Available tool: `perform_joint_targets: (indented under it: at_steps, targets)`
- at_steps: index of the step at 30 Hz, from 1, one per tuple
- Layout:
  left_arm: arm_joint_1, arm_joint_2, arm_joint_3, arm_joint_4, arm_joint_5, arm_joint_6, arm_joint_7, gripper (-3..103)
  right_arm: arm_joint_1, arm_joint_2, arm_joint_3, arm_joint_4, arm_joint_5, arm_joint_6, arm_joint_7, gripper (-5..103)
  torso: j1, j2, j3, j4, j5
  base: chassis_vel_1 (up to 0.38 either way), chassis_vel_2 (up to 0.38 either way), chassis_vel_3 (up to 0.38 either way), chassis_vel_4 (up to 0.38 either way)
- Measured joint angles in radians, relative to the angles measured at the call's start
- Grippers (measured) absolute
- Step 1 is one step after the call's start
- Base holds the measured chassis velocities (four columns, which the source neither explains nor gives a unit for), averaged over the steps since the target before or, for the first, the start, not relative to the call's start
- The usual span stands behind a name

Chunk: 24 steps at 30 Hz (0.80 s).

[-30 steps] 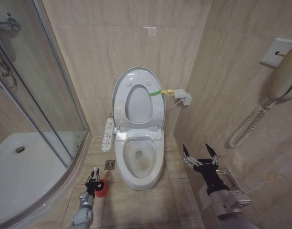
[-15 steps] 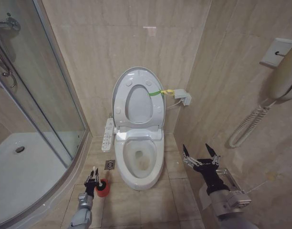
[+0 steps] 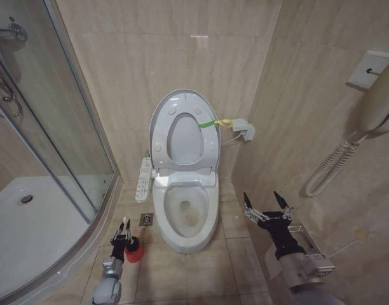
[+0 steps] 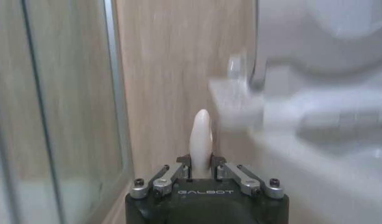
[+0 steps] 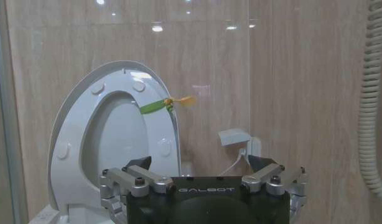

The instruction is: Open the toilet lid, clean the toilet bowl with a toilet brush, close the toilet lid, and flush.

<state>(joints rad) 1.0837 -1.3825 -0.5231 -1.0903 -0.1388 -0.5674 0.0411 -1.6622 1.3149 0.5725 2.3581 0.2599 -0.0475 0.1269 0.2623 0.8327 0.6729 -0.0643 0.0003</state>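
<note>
From the head, the lid stood raised against the wall over the open bowl. The left gripper, low beside the bowl, pinched the brush above its red holder. The right gripper waited spread open near the right wall.

At the left wrist, the fingers clamped the handle near its top; it looked light, stiff and smooth, best held firmly.

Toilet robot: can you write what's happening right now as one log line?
lid: up | left end effector: shut on toilet brush handle, over red holder | right end effector: open, idle beside toilet bowl
</note>
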Motion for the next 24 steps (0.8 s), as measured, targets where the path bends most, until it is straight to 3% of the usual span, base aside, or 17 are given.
perform_joint_targets:
  at_steps: [1,7,9,13,24]
  targets:
    - [0.000,0.000,0.000,0.000,0.000,0.000,0.000,20,0.000,0.000,0.000,0.000,0.000,0.000,0.000,100,0.000,0.000,0.000,0.0000,0.0000,0.000,0.000,0.000,0.000]
    - [0.160,0.003,-0.001,-0.251,-0.014,0.037,-0.021,20,0.000,0.000,0.000,0.000,0.000,0.000,0.000,100,0.000,0.000,0.000,0.0008,-0.0003,0.000,0.000,0.000,0.000]
    - [0.176,0.004,-0.002,-0.276,-0.015,0.040,-0.024,20,0.000,0.000,0.000,0.000,0.000,0.000,0.000,100,0.000,0.000,0.000,0.0008,-0.0004,0.000,0.000,0.000,0.000]
    - [0.292,0.012,-0.015,-0.474,-0.016,0.060,-0.052,20,0.000,0.000,0.000,0.000,0.000,0.000,0.000,100,0.000,0.000,0.000,0.0008,-0.0004,0.000,0.000,0.000,0.000]
    - [0.485,0.065,-0.035,-0.860,-0.013,0.106,-0.089,20,0.000,0.000,0.000,0.000,0.000,0.000,0.000,100,0.000,0.000,0.000,0.0007,-0.0001,0.000,0.000,0.000,0.000]
